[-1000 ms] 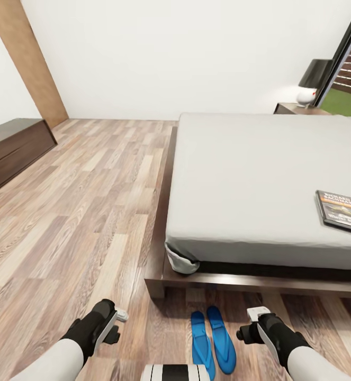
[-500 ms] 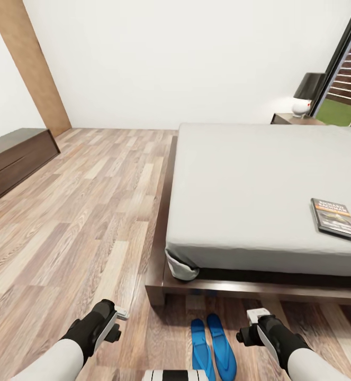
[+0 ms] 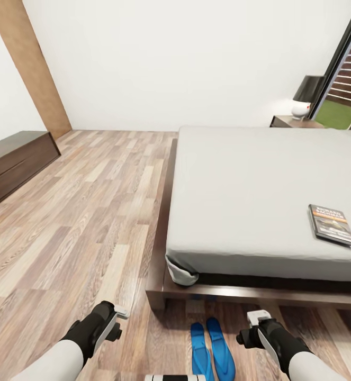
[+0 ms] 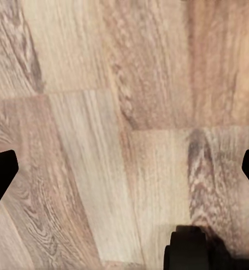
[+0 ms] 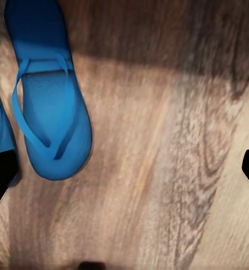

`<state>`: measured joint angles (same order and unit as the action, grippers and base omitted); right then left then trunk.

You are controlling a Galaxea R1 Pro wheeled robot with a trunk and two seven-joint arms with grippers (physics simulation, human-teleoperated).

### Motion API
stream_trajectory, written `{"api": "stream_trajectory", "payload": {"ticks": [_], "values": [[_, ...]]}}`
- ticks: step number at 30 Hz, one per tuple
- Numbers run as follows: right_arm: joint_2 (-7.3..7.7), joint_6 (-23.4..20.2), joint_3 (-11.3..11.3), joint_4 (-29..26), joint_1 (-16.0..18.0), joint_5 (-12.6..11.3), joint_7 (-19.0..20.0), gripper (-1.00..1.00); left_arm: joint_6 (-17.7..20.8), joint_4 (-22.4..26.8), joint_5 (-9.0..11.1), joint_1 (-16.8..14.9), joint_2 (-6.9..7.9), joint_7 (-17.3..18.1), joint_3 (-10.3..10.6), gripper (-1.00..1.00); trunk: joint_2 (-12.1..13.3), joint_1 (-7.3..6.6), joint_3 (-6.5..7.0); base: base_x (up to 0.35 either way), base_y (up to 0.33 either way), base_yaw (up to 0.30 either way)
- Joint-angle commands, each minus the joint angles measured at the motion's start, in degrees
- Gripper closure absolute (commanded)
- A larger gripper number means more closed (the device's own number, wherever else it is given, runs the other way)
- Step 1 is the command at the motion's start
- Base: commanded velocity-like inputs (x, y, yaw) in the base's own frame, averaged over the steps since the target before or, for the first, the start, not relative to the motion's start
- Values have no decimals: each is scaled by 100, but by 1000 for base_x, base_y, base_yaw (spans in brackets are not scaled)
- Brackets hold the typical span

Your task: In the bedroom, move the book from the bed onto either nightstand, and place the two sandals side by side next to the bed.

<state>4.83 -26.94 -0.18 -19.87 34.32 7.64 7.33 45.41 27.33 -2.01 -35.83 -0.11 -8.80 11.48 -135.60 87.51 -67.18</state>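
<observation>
With the sandals (image 3: 213,349) paired by the bed (image 3: 260,180), we hold both grippers (image 3: 118,316) (image 3: 255,318) apparently apart and empty for the book (image 3: 331,224) far right.

on bed (image 3: 249,190): book (image 3: 331,224), near right foot edge | on floor before bed foot: sandals (image 3: 212,349), side by side | behind bed, right: nightstand (image 3: 294,121) | far left of bed: cabinet (image 3: 14,164)

A home bedroom.
A low grey-mattressed bed (image 3: 260,190) on a wood-plank floor (image 3: 80,211), with a nightstand (image 3: 294,121) carrying a lamp (image 3: 307,94) by white walls.
</observation>
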Motion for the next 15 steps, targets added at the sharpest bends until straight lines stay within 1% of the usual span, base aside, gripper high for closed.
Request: {"api": "stream_trajectory", "payload": {"ticks": [1,3,8,15], "values": [[-1,40,-4,-6,-6,60,41,-100,-8,-23,-17,-2,2,-5,21,-100,40,-23,14,0,0,0],[-2,180,-5,35,-18,56,41,-100,-91,-83,-23,-2,2,-5,21,-100,120,-67,50,0,0,0],[7,366,-12,168,-40,51,41,-100,-228,-217,-27,-3,5,-5,21,-100,321,-177,140,0,0,0],[15,455,-15,255,-57,53,41,-100,-319,-360,-23,-2,6,-7,21,-100,601,-331,265,0,0,0]]}}
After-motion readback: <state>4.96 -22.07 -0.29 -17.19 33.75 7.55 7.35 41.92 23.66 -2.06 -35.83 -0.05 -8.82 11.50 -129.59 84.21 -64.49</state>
